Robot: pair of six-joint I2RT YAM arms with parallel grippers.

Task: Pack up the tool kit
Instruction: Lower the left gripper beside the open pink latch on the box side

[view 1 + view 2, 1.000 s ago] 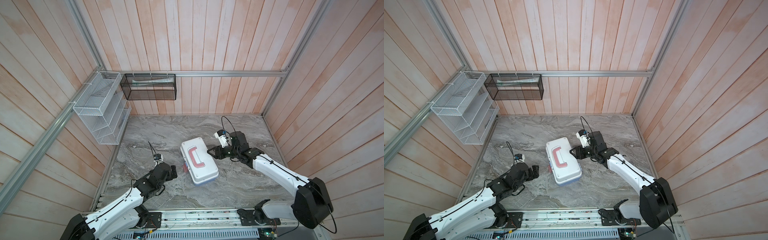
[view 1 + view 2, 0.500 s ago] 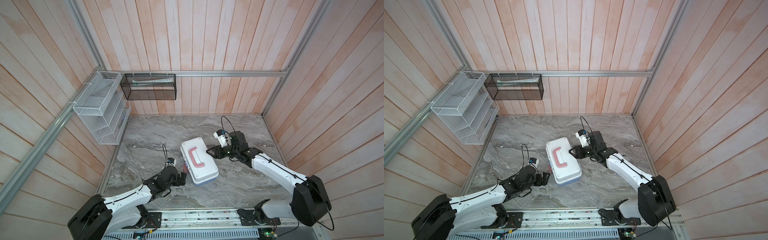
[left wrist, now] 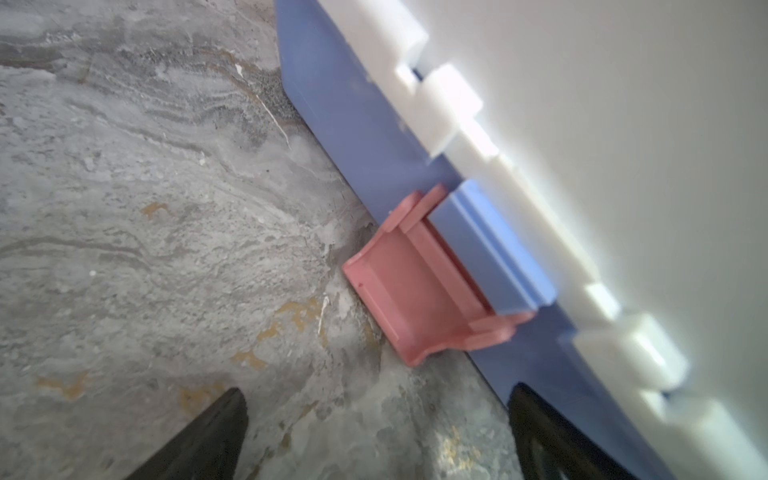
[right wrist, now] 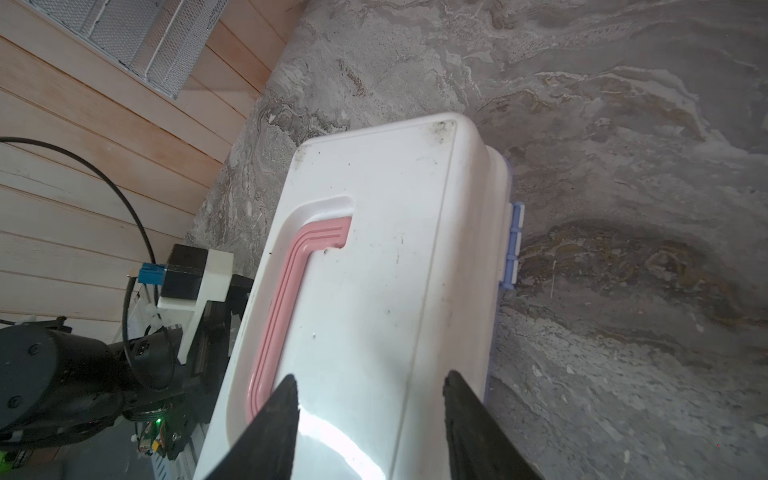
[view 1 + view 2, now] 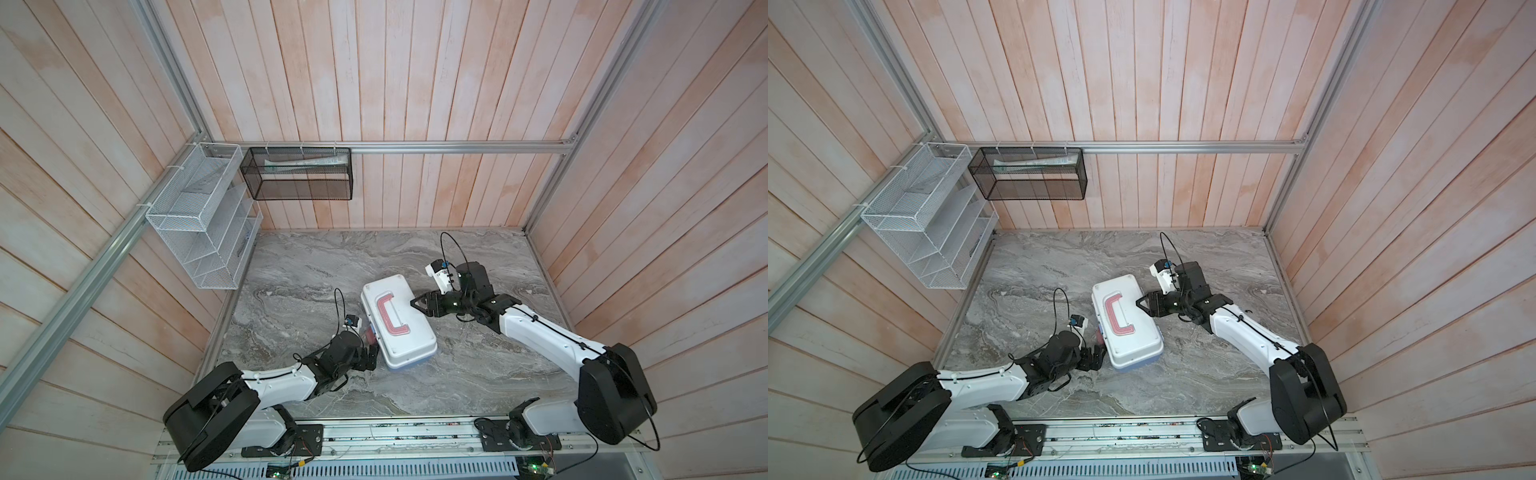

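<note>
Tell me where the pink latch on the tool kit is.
In the left wrist view, the pink latch sits on the blue base, below the white lid, on the long side that faces the left tool.

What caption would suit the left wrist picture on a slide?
Open left gripper faces the unfastened pink latch of the closed tool kit.

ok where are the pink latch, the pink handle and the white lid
pink latch (image 3: 419,291), left wrist view, middle of its flap
pink handle (image 4: 277,311), right wrist view, on its long bar
white lid (image 5: 409,345), in a top view, bare flat top
</note>
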